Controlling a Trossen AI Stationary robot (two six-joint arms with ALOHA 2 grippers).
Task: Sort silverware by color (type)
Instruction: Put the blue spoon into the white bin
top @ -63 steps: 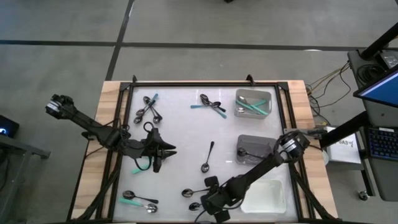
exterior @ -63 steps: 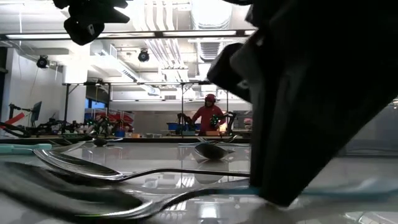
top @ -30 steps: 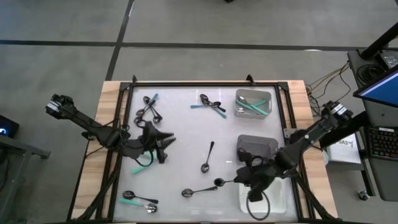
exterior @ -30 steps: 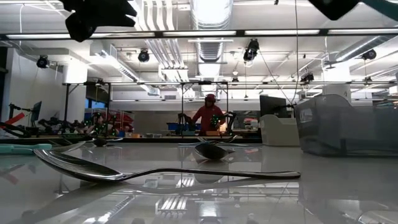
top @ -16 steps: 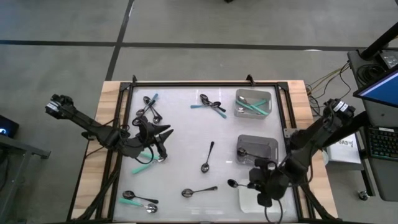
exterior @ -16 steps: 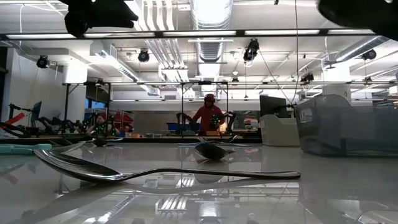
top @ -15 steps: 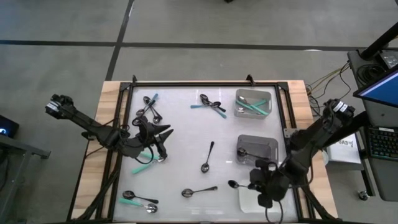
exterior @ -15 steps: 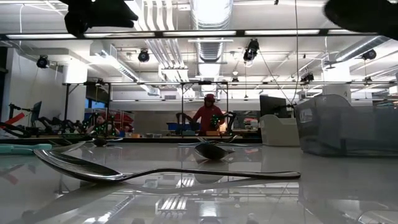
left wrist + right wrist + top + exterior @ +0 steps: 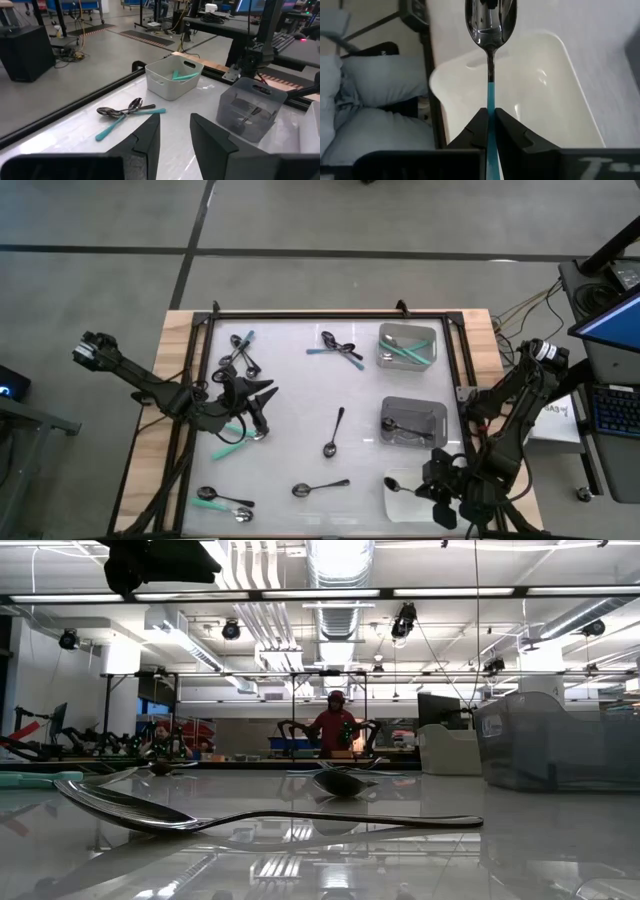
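Carried spoon: your right gripper [image 9: 490, 125] is clamped on the teal handle of a silver-bowled spoon [image 9: 490, 22], which hangs over the white tray [image 9: 555, 100] at the table's near right corner.
What changed: a second ago you had this spoon just left of the white tray; you have since swung it across to the white tray [image 9: 405, 502], and the jaws have stayed shut. I read that as transport done, release still to come.
White tray: nothing lies in it as far as you can see.
Dark grey tray: this tray [image 9: 440, 418] holds at least one spoon; colour hard to tell.
Light grey tray: this tray [image 9: 385, 347] at the far right holds teal-handled pieces.
Mismatch to weigh: teal handles already sit in the light grey tray, so check that the white one is your intended bin.
Loose spoons: a cluster at far left [image 9: 240, 355], a cluster at far centre [image 9: 340, 350], single spoons mid-table [image 9: 334, 432] and near centre [image 9: 318, 487], a pair at near left [image 9: 222, 502].
Left gripper: your left gripper [image 9: 258, 412] hovers with fingers parted and empty above a teal-handled spoon [image 9: 228, 448] at the table's left.
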